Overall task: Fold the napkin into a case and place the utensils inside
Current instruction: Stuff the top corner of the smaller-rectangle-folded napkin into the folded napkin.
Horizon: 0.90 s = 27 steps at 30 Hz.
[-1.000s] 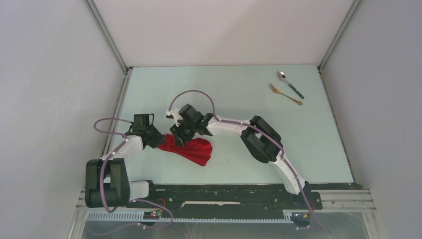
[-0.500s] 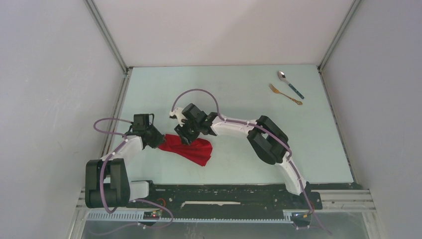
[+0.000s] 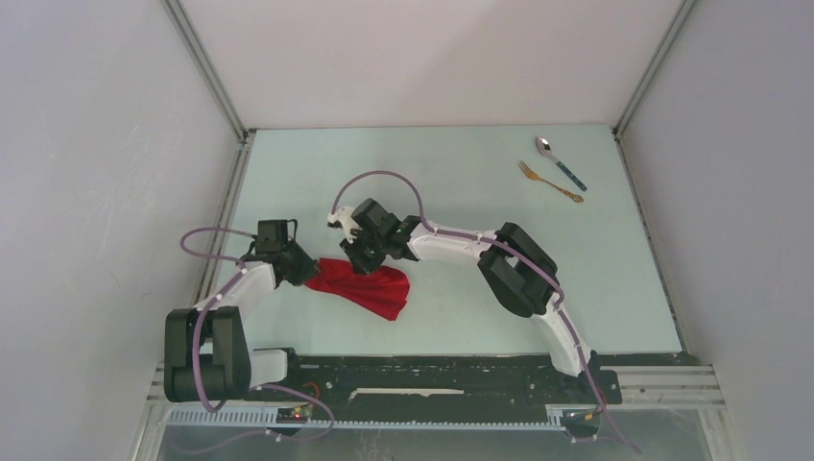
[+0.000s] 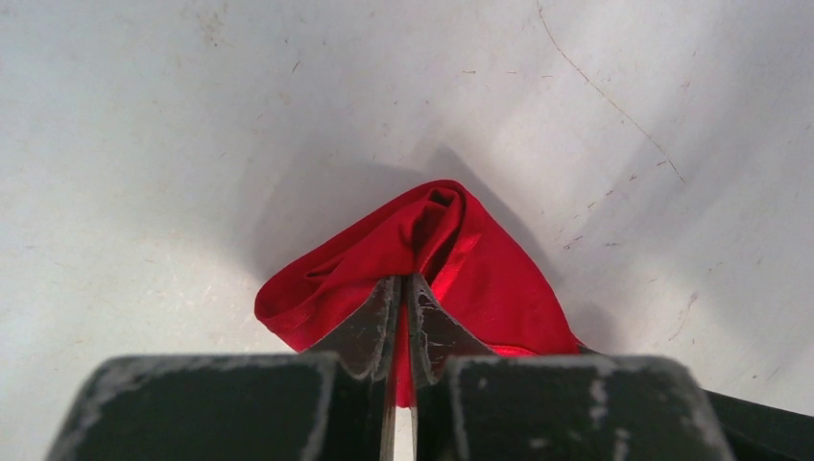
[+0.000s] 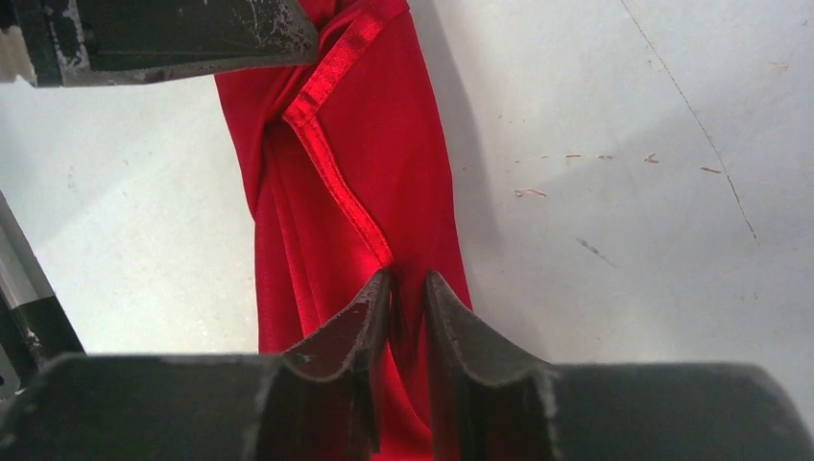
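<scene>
There was one red napkin (image 3: 376,291) at the near left of the single table (image 3: 461,173). At the far right lay one spoon (image 3: 562,163) and one fork (image 3: 551,182).

Two white-shelled arms, the left arm (image 3: 240,285) at lower left of the overhead frame and the right arm (image 3: 451,244) at centre right, carry bulky black joint housings (image 3: 516,271) and are mounted on a black base rail (image 3: 432,370) along the bottom edge. A thin purple cable (image 3: 379,176) loops above each wrist and trails along each arm. In the wrist views, the left gripper (image 4: 403,280) and right gripper (image 5: 409,279) show dark, wedge-shaped fingers (image 5: 346,331), chipped and scuffed pale grey along their edges
</scene>
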{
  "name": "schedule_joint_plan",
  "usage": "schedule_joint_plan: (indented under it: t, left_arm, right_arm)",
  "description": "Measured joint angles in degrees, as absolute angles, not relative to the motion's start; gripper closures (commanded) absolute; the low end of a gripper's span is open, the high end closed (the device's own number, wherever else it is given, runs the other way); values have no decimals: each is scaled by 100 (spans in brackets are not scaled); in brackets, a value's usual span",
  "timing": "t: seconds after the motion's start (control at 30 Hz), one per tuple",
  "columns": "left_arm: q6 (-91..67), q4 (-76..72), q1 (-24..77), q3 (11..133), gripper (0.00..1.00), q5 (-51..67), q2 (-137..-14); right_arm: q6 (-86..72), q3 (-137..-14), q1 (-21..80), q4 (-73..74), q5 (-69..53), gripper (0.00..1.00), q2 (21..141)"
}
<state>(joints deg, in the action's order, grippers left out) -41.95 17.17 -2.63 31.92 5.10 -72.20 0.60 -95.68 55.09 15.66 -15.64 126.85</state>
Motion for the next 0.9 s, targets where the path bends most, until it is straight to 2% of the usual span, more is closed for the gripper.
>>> schedule_joint_plan:
  t: [0.1,0.53,0.73,0.9]
  left_arm:
    - [-4198,1732,-261,3192,93,508,-7172]
    - [-4195,1817,-259,3192,92,464,-6969]
    - [-4198,1831,-259,3190,93,464,-6938]
    - [-4198,1863,-259,3127,100,460,-6783]
  right_arm:
    - [47,-9609,5544,1636,-1507,79,12685]
    - [-340,-9749,6012,1920,-1007,76,12685]
    - [-495,-10230,6156,2075,-910,77,12792]
    - [-648,-10359,6154,2073,-919,77,12927]
